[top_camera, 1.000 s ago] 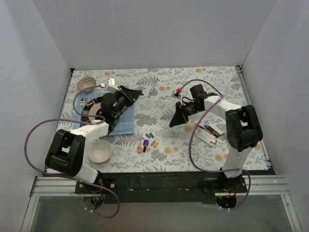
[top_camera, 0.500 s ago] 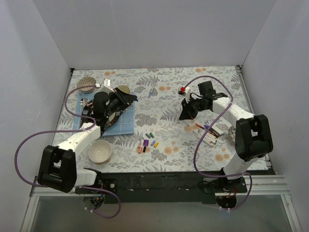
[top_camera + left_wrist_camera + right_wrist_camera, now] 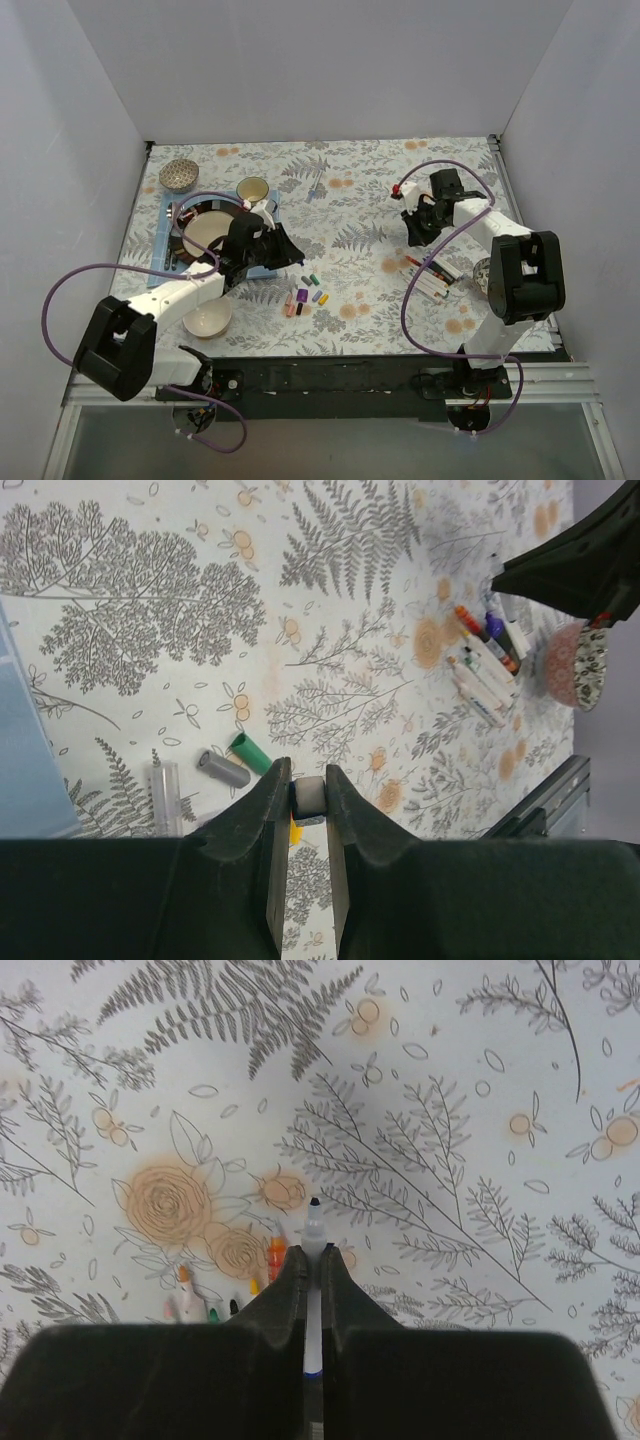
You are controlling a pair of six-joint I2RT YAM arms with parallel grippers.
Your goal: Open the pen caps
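My left gripper [image 3: 294, 258] hangs just above the loose pen caps [image 3: 305, 293] at the table's middle front. In the left wrist view it [image 3: 308, 798] is shut on a short whitish cap with a blue edge [image 3: 310, 796]. Below it lie a green cap [image 3: 252, 752], a grey cap [image 3: 222, 769] and a yellow one [image 3: 291, 829], partly hidden by the jaws. My right gripper [image 3: 412, 238] is shut on an uncapped pen [image 3: 314, 1235] with a dark tip, held over the pile of pens [image 3: 432, 277]; their uncapped tips show at lower left in the right wrist view [image 3: 215, 1300].
A plate [image 3: 205, 235] lies on a blue cloth [image 3: 168, 218] at the left, with a white bowl [image 3: 207, 319] in front of it. Two small bowls [image 3: 253, 188] [image 3: 178, 174] stand at the back left. A patterned dish [image 3: 483, 272] sits right of the pens. Cutlery [image 3: 316, 180] lies at the back middle.
My left gripper has swung from over the plate rightward and nearer, to just above the loose caps. My right gripper has moved right, over the pile of pens.
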